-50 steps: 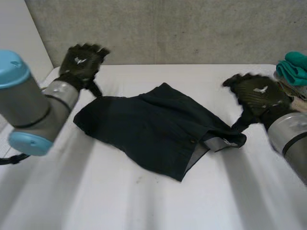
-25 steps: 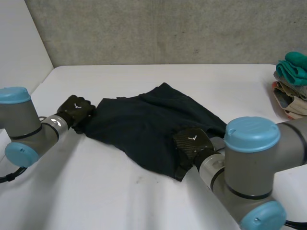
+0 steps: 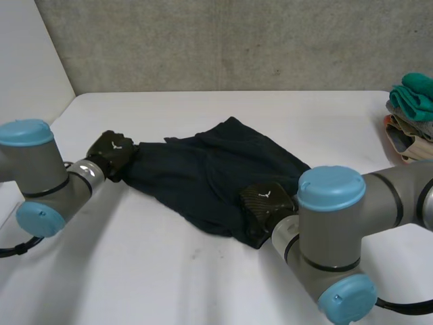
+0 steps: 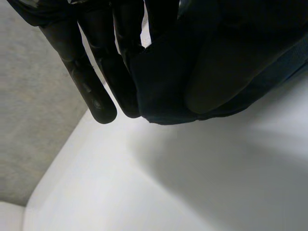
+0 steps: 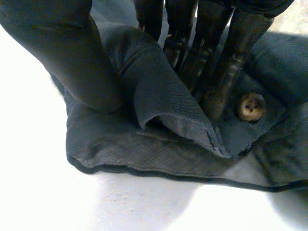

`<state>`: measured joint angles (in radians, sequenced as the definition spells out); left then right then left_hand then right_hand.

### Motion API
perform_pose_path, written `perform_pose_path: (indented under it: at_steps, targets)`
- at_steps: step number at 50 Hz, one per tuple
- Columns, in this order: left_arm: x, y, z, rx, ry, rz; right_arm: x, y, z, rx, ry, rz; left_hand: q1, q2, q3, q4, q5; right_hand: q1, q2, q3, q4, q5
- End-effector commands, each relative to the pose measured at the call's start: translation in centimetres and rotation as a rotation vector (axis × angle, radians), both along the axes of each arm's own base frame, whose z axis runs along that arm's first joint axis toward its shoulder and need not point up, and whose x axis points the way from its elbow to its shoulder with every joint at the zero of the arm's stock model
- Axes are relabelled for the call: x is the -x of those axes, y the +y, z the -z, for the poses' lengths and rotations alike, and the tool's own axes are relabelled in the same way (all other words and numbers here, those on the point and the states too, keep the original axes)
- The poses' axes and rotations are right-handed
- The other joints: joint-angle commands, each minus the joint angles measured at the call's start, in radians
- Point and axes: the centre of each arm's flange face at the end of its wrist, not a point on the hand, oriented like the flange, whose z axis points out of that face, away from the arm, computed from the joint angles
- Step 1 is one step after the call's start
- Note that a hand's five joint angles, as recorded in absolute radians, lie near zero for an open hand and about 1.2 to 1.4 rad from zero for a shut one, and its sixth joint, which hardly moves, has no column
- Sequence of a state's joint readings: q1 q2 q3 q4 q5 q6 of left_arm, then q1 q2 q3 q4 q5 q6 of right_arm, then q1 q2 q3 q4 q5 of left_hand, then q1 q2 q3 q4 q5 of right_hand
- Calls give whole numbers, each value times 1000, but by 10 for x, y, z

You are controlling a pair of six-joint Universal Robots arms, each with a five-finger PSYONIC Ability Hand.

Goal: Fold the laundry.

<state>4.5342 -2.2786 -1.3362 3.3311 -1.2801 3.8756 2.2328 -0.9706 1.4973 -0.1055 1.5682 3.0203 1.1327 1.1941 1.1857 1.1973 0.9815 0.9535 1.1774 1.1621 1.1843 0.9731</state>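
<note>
A dark navy garment [image 3: 210, 172] lies crumpled in the middle of the white table [image 3: 169, 284]. My left hand [image 3: 111, 154] is at the garment's left corner. In the left wrist view the cloth [image 4: 166, 82] is pinched between this hand's fingers [image 4: 91, 82] and thumb. My right hand [image 3: 265, 203] is at the garment's near right corner. In the right wrist view its thumb [image 5: 72, 57] and fingers [image 5: 211, 53] squeeze a raised fold of the cloth [image 5: 159, 91], with a brown button [image 5: 250, 107] beside the fingertips.
A pile of other clothes [image 3: 411, 115], teal on top, sits at the table's far right edge. A grey wall runs behind the table. The table's left edge lies close behind my left arm [image 3: 34, 176].
Both hands came down from raised, open poses at the far side onto the garment and closed on it: the left at the left corner, the right at the near right corner.
</note>
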Motion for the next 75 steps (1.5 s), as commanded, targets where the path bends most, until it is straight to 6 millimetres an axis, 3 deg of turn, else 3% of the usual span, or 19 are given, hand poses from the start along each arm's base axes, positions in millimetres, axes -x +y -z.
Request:
perform_pose_path:
  at_steps: [1,5,8,13,17,22,27,31,36,39,45,48,51,55,59,63,68,72,75]
  targets:
    - [-6,41,-65,25,72,-47,31,-20,-61,139,118,27,264,202,211,199,240,443,219,234,212,249]
    - [-5,87,-101,-1,129,-30,61,-48,-91,266,226,88,264,202,211,199,240,443,219,234,212,249]
    - [-2,110,-116,-14,170,-18,64,-51,-111,338,236,97,264,202,211,199,240,443,219,234,212,249]
    - [1,152,-170,64,318,9,72,-46,-185,526,152,153,264,202,211,199,240,443,219,234,212,249]
    - [-6,171,-207,153,443,-7,76,-40,-221,569,130,159,264,202,211,199,240,443,219,234,212,249]
    - [-6,182,-219,163,514,9,79,-32,-232,497,171,133,264,202,211,199,240,443,219,234,212,249]
    - [8,175,-198,79,501,32,73,-45,-192,307,262,92,264,202,211,199,240,443,219,234,212,249]
    - [38,160,-155,-43,444,53,68,-57,-173,260,287,83,264,202,211,199,240,443,219,234,212,249]
    - [55,107,-134,3,415,-93,54,-91,-166,337,239,110,264,202,211,199,240,443,219,234,212,249]
    - [67,85,-163,164,454,-116,42,-113,-184,471,137,145,264,202,211,199,240,443,219,234,212,249]
    - [78,69,-262,594,670,-64,31,-140,-272,801,-242,254,264,202,211,199,240,443,219,234,212,249]
    - [77,71,-283,703,742,-64,35,-135,-303,859,-360,276,264,202,211,199,240,443,219,234,212,249]
    - [71,74,-299,776,797,-86,36,-132,-311,851,-391,265,264,202,211,199,240,443,219,234,212,249]
    - [75,77,-274,687,750,-100,35,-128,-299,782,-335,230,264,202,211,199,240,443,219,234,212,249]
    - [78,84,-230,535,659,-113,33,-124,-265,608,-182,152,264,202,211,199,240,443,219,234,212,249]
    - [72,97,-184,375,549,-135,31,-122,-211,396,20,71,264,202,211,199,240,443,219,234,212,249]
    - [65,133,-120,149,393,-128,40,-113,-130,63,278,1,264,202,211,199,240,443,219,234,212,249]
    - [66,157,-91,54,328,-110,48,-105,-93,-74,365,-19,264,202,211,199,240,443,219,234,212,249]
    - [65,163,-85,36,316,-99,51,-101,-79,-110,387,-23,264,202,211,199,240,443,219,234,212,249]
